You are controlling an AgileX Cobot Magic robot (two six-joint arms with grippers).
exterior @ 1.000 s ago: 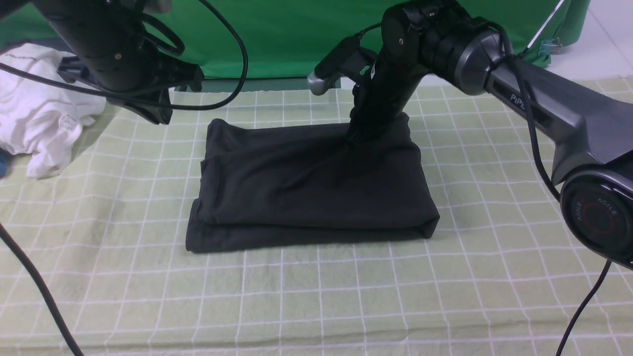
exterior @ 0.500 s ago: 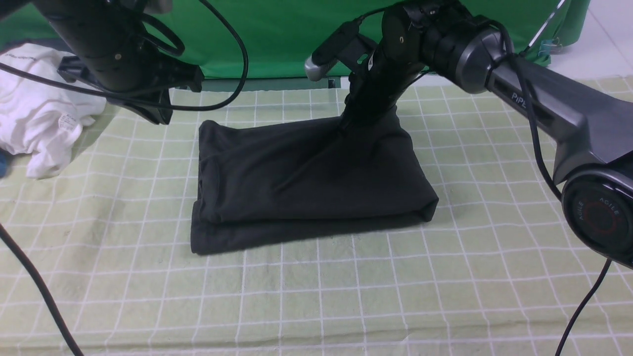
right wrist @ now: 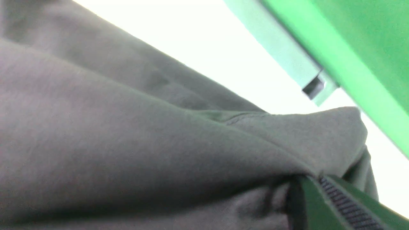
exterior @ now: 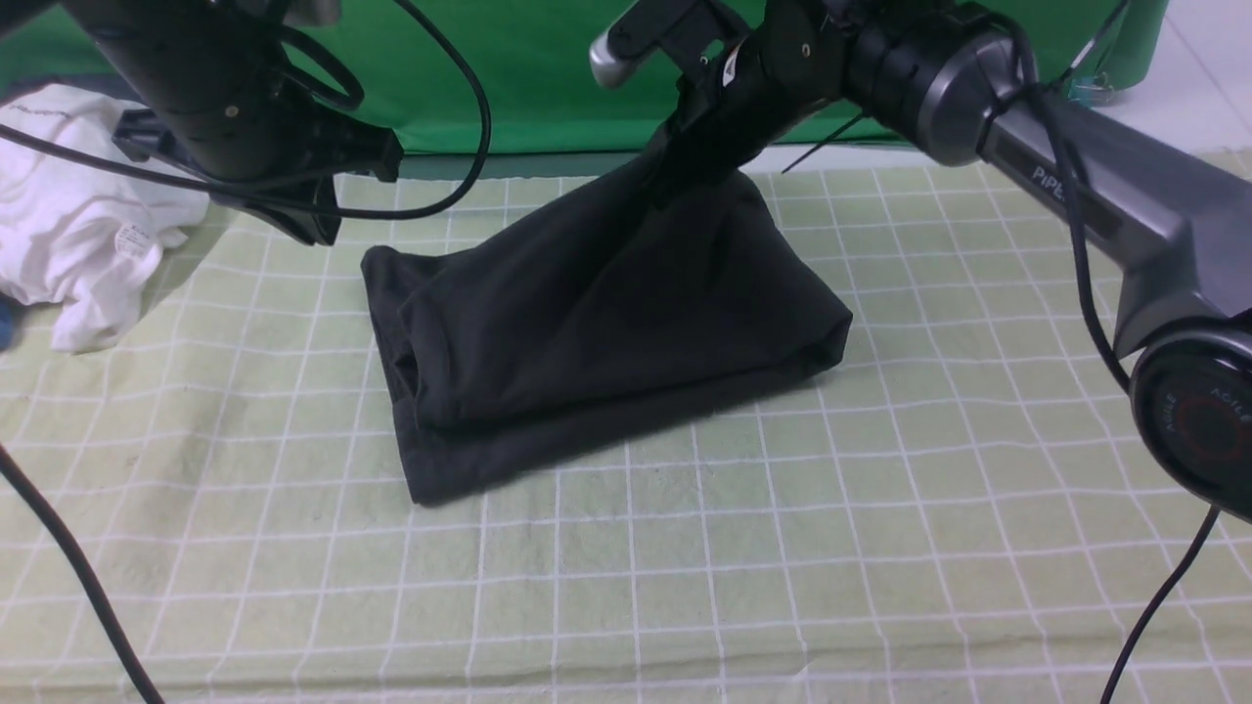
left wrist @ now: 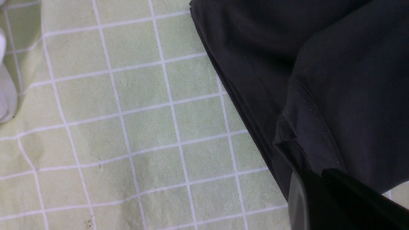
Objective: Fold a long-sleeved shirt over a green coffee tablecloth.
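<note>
1. Covering the table is the green coffee tablecloth (exterior: 880, 548), pale yellow-green with a thin white grid. A plain bright green backdrop (exterior: 548, 78) hangs behind it.
2. The long-sleeved shirt (exterior: 587, 323) sits at the middle of the cloth, towards the far side. It is plain black, soft and matte, folded into a thick oblong of several layers.
3. Its near left edge lies on the cloth with the stacked layers showing. The far right corner is drawn up into a taut peak, so the bundle slopes.
4. The right gripper (exterior: 667, 164) is pinched tight on that raised corner. The right wrist view shows fabric (right wrist: 127, 143) bunched against a ribbed finger (right wrist: 338, 204).
5. The left gripper (exterior: 315, 227) hangs above the far left of the cloth, closed with nothing in it. Its wrist view shows a stitched hem (left wrist: 319, 127).
6. A crumpled white garment (exterior: 68, 205) lies at the far left.
</note>
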